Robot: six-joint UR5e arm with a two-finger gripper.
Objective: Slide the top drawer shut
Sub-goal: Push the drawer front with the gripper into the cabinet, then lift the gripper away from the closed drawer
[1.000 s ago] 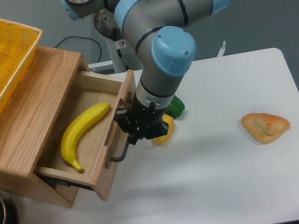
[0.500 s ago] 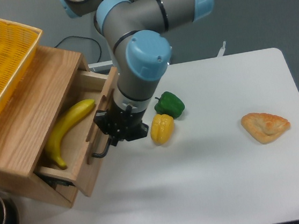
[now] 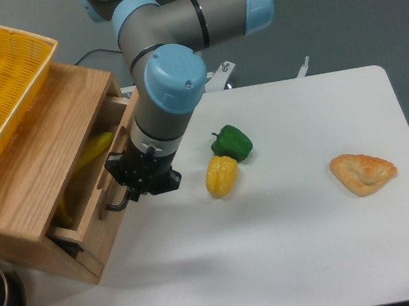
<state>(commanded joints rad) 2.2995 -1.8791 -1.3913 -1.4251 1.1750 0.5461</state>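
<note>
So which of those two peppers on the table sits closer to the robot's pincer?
The yellow pepper. It lies just to the side of the pincer at the drawer handle, while the green pepper sits behind it, further away.

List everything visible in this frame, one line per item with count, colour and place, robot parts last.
top drawer: 1, light oak, left, nearly shut in its cabinet
drawer handle: 1, black bar, on the drawer front, at the gripper
banana: 1, yellow, inside the drawer, mostly hidden
wooden cabinet: 1, oak, left edge of the table
basket: 1, yellow woven, on top of the cabinet
yellow pepper: 1, table centre
green pepper: 1, just behind the yellow one
pastry: 1, golden-brown, right side of the table
table: 1, white
arm: 1, grey with blue caps
gripper: 1, black, at the handle; jaws unclear
</note>
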